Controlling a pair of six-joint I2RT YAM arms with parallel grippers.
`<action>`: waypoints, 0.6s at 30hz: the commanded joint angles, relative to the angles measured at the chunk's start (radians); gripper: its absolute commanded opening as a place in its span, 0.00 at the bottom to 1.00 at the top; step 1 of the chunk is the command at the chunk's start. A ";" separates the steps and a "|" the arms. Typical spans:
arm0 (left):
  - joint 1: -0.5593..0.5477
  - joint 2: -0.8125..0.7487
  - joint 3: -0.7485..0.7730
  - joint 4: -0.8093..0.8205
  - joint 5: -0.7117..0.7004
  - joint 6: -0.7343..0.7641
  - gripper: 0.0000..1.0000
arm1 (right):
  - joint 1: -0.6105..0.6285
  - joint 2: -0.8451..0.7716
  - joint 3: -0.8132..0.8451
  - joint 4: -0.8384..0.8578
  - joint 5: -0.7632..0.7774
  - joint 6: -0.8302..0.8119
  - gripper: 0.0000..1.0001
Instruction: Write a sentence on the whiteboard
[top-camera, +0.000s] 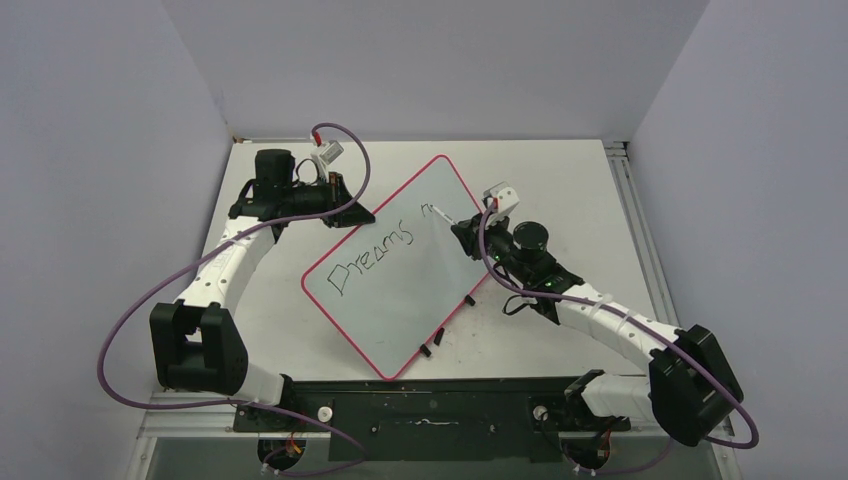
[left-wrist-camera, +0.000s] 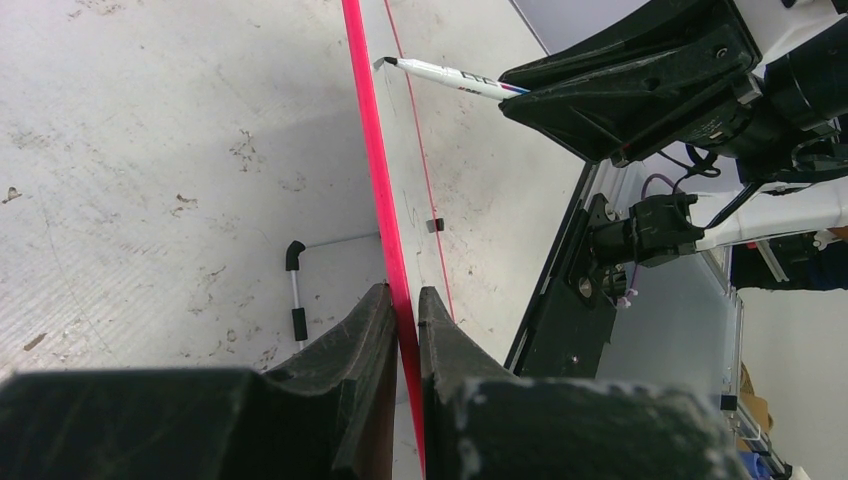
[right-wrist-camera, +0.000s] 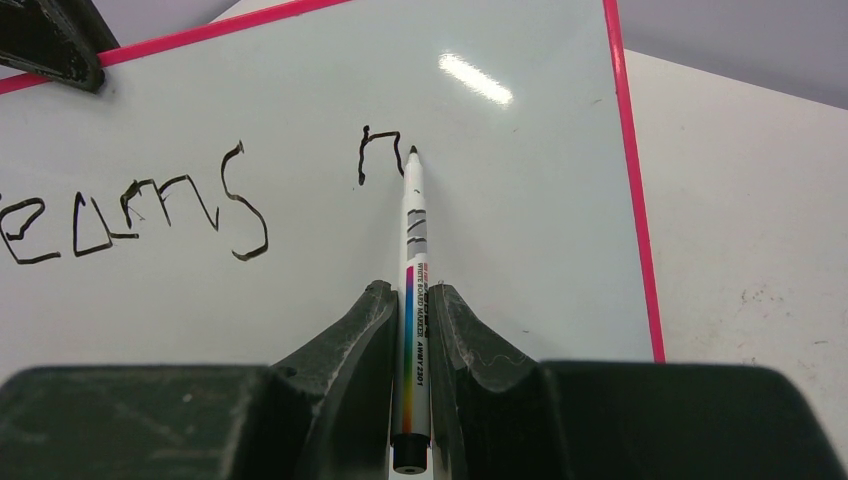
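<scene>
Right pincer (right-wrist-camera: 412, 300) is clamped on the marker (right-wrist-camera: 413, 225), barrel running straight out from the jaws, tip on the whiteboard (top-camera: 385, 310) at the right end of a small arch-shaped stroke. That stroke sits just right of "Dreams", the only whole word of the sentence (top-camera: 372, 255). Bare board lies beyond the tip toward the pink rim on the right arm's side, so I'd say the next stroke runs that way, along the row. The board lies slantwise mid-surface (top-camera: 560, 180), one corner toward the far edge. Left pincer (left-wrist-camera: 405, 305) is pinched on the board's far-left rim, steadying it.
</scene>
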 joint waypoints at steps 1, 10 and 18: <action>-0.004 -0.012 -0.012 -0.024 0.060 0.030 0.00 | 0.004 0.013 0.036 0.073 0.005 -0.009 0.05; -0.002 -0.013 -0.012 -0.025 0.062 0.030 0.00 | 0.005 0.026 0.038 0.066 0.050 -0.009 0.05; 0.000 -0.013 -0.011 -0.025 0.063 0.030 0.00 | 0.004 0.033 0.039 0.070 0.069 -0.007 0.05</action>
